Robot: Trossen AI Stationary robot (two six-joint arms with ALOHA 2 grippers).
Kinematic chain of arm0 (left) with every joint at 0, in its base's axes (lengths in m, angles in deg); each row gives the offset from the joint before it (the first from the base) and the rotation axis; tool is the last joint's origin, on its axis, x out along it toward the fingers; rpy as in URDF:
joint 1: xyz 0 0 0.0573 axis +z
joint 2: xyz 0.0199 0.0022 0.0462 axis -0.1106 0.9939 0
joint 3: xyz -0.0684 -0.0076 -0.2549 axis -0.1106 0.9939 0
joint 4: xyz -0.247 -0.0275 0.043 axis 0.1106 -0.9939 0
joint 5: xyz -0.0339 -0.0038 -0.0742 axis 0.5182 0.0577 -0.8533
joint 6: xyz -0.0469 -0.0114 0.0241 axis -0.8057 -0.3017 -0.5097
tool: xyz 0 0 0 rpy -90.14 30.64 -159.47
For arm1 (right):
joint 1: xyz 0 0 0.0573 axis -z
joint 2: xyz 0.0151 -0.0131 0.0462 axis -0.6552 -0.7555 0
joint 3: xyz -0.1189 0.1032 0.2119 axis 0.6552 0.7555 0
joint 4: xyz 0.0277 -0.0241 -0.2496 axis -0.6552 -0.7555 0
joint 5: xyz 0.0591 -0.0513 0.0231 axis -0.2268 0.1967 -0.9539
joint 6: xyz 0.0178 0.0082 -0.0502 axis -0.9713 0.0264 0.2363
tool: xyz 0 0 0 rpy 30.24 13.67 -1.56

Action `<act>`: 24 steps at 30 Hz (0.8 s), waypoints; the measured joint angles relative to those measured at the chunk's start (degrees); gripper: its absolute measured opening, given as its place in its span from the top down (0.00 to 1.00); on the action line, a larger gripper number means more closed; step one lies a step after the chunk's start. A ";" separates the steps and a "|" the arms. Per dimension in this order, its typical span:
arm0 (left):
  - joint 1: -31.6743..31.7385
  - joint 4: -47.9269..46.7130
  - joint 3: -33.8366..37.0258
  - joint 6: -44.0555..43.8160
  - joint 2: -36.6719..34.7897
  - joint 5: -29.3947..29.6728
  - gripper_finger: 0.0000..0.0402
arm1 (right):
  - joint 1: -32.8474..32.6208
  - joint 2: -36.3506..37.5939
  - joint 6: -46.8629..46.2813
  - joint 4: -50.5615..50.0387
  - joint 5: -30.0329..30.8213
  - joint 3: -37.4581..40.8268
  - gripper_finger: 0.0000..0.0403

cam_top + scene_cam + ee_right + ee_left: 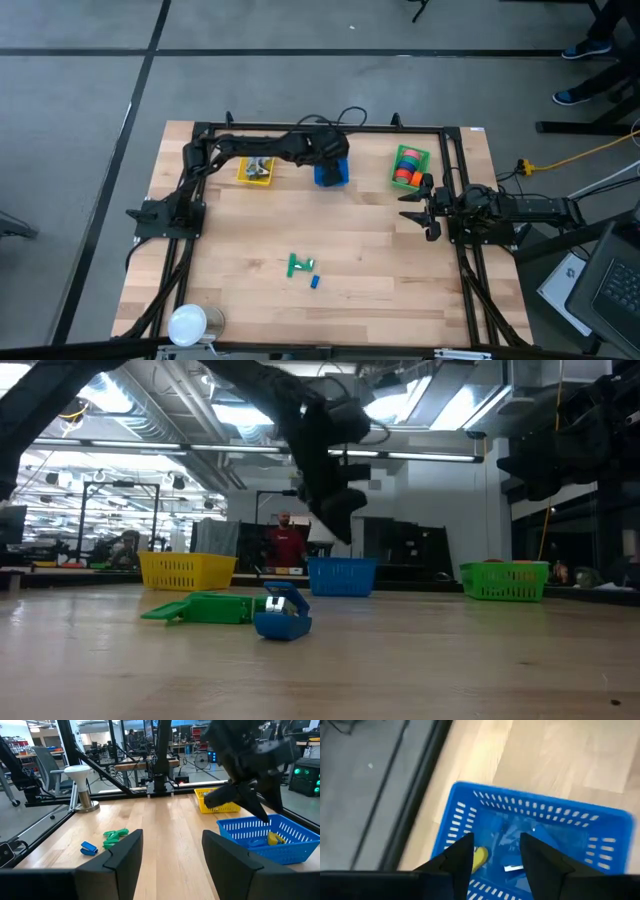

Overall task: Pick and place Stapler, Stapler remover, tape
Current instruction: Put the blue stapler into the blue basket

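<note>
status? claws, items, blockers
Left claw open over blue basket. Right claw open, waiting at table's right edge. Tape in green basket. Green piece and blue piece lie mid-table, unobstructed.

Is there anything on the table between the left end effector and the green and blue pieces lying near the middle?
Nothing visible. The left end effector hangs over the blue basket; bare wood lies between that basket and the green piece and blue piece.

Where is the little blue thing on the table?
In the high view, the small blue piece lies on the bare wood near the table's front middle, just beside the green piece, far from the three baskets along the back edge.
</note>
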 joint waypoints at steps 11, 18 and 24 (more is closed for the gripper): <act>-6.89 -4.99 -8.50 2.67 -1.55 0.58 0.60 | -0.01 0.00 -0.02 0.00 0.00 0.01 0.48; -13.07 -5.99 -10.14 4.17 -3.27 0.22 0.61 | 0.01 0.00 -0.01 -0.01 0.00 -0.02 0.48; -17.94 -6.27 -10.06 3.85 -4.38 0.69 0.63 | 0.02 0.00 -0.02 0.00 0.00 -0.01 0.48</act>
